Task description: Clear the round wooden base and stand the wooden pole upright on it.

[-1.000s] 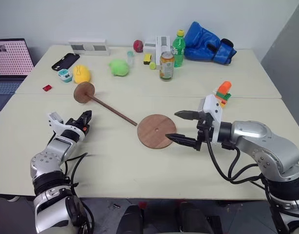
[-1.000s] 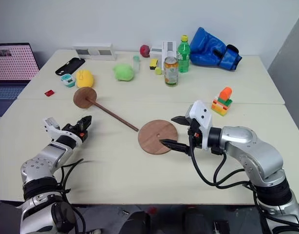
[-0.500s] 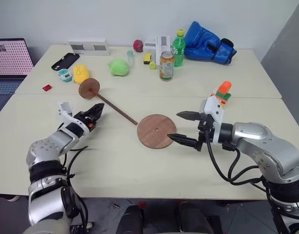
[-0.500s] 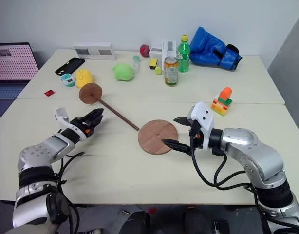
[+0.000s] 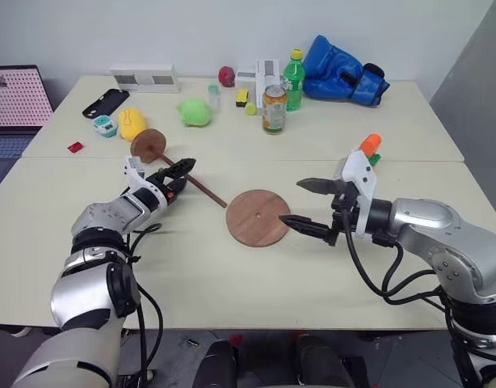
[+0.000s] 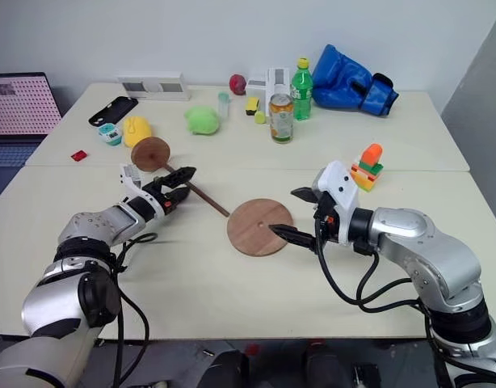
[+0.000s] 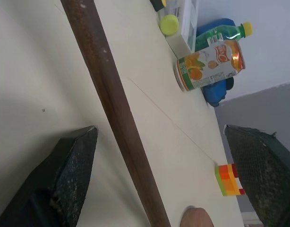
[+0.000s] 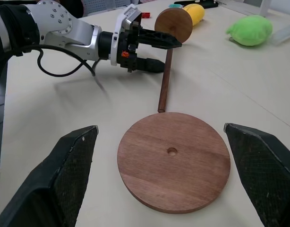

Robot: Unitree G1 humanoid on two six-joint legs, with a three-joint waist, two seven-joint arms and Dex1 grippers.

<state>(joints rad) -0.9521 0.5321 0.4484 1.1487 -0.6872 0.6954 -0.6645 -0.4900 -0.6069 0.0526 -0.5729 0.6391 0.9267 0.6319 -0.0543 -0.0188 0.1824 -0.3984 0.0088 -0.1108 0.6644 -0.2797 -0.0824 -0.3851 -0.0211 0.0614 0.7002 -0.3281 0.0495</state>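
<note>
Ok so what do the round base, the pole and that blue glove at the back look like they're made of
The round wooden base looks like solid wood, reddish-brown with straight grain lines and a smooth matte face. The wooden pole seems to be darker wood, dull, with small pale nicks. The blue glove looks like padded leather or vinyl; its slight sheen leaves that open.

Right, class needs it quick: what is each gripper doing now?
Left gripper: open, astride the wooden pole, not gripping.
Right gripper: open, empty.
</note>
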